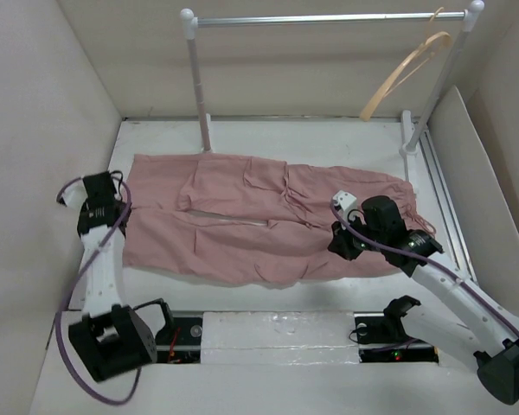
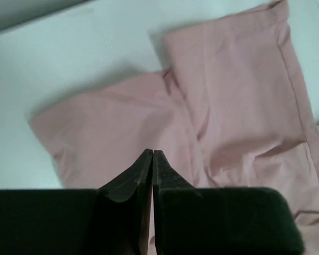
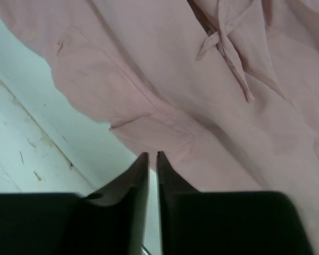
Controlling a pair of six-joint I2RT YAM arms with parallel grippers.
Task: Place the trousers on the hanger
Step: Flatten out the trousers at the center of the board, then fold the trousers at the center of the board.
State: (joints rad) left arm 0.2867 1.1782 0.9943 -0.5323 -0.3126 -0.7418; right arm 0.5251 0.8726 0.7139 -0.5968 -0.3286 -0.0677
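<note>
light: bright, diffuse | shadows: soft, faint | wrist views: slightly blurred | overhead: sharp

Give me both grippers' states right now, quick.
Left gripper: jaws shut over the trousers, nothing visibly pinched.
Right gripper: jaws almost shut at the trousers' edge, nothing visibly held.

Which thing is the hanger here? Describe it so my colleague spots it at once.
Look at the metal clothes rail standing across the back. From its right end hangs the hanger: a thin, curved, light-tan strip, tilted, unlike the straight silver-and-white tubes around it.
</note>
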